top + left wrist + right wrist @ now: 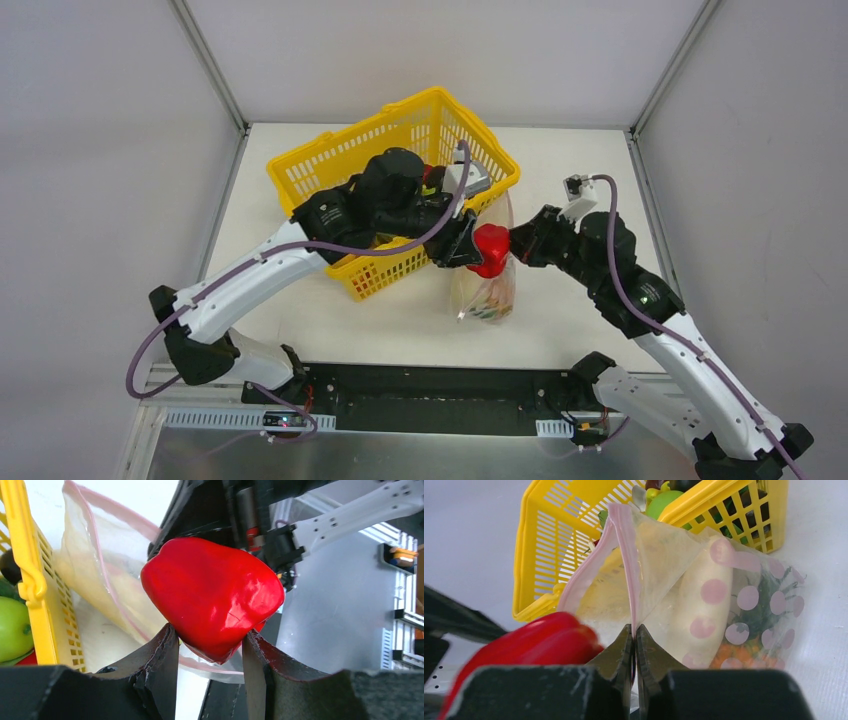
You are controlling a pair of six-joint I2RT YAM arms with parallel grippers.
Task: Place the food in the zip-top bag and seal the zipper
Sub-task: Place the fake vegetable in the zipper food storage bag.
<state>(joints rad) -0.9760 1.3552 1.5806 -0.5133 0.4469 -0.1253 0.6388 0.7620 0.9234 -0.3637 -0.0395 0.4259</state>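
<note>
The red toy pepper (pixel 212 595) is judged light, hard and glossy, so likely slippery. It is best taken across its narrow end. It is held above the desk (pixel 560 160) at the mouth of the zip-top bag (pixel 704 590), right of the yellow basket (pixel 330 165). The left gripper (pixel 209 636) jaws are clamped on the pepper. The right gripper (pixel 635 636) jaws are pinched together on the zipper (pixel 624 550) edge of the soft, crinkly bag.

The left tool (pixel 210 642) grips a glossy red pepper (pixel 212 595) between its two dark fingers (pixel 160 655) (narrow end down). Behind, toward ten o'clock, is a clear bag (pixel 85 575) edged by a pink zipper (pixel 122 512). At nine o'clock, a yellow basket (pixel 25 555) holds a green apple (pixel 12 627).
</note>
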